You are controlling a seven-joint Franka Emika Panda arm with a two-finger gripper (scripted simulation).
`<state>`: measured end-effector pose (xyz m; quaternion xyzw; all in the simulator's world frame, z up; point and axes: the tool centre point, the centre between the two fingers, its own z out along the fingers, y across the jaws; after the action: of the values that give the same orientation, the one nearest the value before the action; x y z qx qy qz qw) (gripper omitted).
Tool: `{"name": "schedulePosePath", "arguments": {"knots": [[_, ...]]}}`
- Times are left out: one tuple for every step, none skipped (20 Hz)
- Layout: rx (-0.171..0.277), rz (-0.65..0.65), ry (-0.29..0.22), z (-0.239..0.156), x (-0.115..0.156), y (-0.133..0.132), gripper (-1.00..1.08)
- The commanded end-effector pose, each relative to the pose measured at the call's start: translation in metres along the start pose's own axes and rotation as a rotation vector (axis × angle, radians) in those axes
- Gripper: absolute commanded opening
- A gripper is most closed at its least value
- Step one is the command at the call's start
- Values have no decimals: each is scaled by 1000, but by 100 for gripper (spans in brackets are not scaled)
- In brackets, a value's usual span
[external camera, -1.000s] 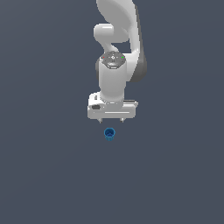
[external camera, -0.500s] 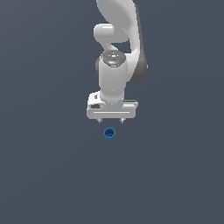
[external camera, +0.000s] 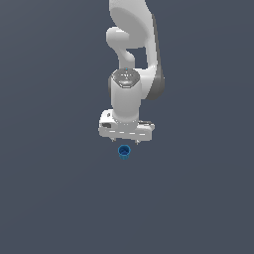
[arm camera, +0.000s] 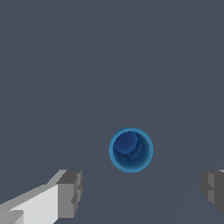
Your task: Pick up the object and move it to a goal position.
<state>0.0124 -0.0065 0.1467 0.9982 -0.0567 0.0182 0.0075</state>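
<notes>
Small round cup-like cylinder (external camera: 124, 152): bright blue rim, darker navy hollow centre with faint mottled shading, seen plainly in the wrist view (arm camera: 131, 150).

Smooth jointed robot arm (external camera: 130, 59) above the cylinder: glossy white shell, dark grey bands at the joints, pale grey cap.

Broad white gripper (external camera: 125, 140): white body; fingertips (arm camera: 70, 193) mid-grey, lightly ridged.

Flat ground surface (external camera: 49, 198) around the cylinder: uniform slate grey-blue, no pattern.

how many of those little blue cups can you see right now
1. The blue cup sits on the plain grey floor, just beneath the open gripper; the wrist view shows it between the fingers. None appears hidden.
</notes>
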Motion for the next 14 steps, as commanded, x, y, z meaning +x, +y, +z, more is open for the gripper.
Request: {"name": "schedulePosePath", "arguments": {"knots": [[3, 60, -8, 12, 0, 1, 100], [5, 87, -12, 17, -1, 1, 100], [6, 113, -15, 21, -1, 2, 100], [6, 137, -18, 26, -1, 2, 100], [7, 159, -21, 30, -1, 3, 100], [7, 180, -24, 34, -2, 3, 100], [8, 199, -26, 38, -2, 3, 100], [8, 216, -29, 41, -2, 4, 100], [8, 232, -31, 44, -2, 4, 100], [8, 246, -32, 46, -3, 4, 100], [8, 258, -34, 49, -3, 5, 100], [8, 269, -35, 51, -3, 5, 100], [8, 278, -36, 52, -3, 5, 100], [7, 286, -37, 54, -3, 5, 100]]}}
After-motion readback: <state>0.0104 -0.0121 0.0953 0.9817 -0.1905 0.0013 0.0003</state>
